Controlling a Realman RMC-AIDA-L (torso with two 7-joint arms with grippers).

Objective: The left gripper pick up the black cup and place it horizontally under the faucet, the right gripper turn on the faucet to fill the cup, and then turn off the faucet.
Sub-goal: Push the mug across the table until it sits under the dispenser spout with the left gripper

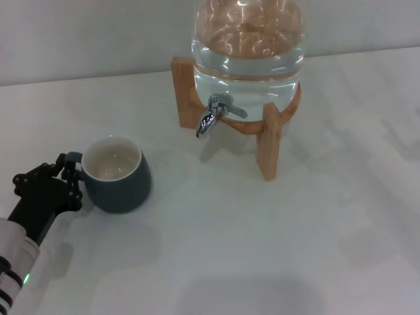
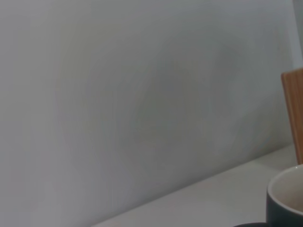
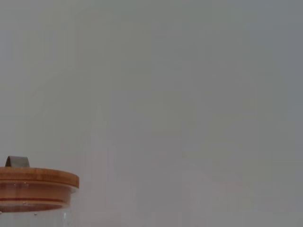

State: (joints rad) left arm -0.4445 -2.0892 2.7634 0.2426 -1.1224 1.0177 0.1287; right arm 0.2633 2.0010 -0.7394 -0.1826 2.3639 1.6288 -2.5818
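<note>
dark blue-grey cup (image 1: 117, 175) upright on table | left claw (image 1: 67, 172) at handle | faucet (image 1: 214, 114) apart

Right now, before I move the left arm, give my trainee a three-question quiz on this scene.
1. True or false: the cup already stands under the faucet.
2. Which is at the cup's handle? A) the left gripper B) the right gripper C) nothing
3. Fill in: the glass jar rests on a wooden ____.

Key:
1. False. The cup stands upright on the table, off to the robot's left of the faucet and nearer the robot.
2. A. The left gripper is at the handle; the right gripper shows in no view.
3. stand.
</note>
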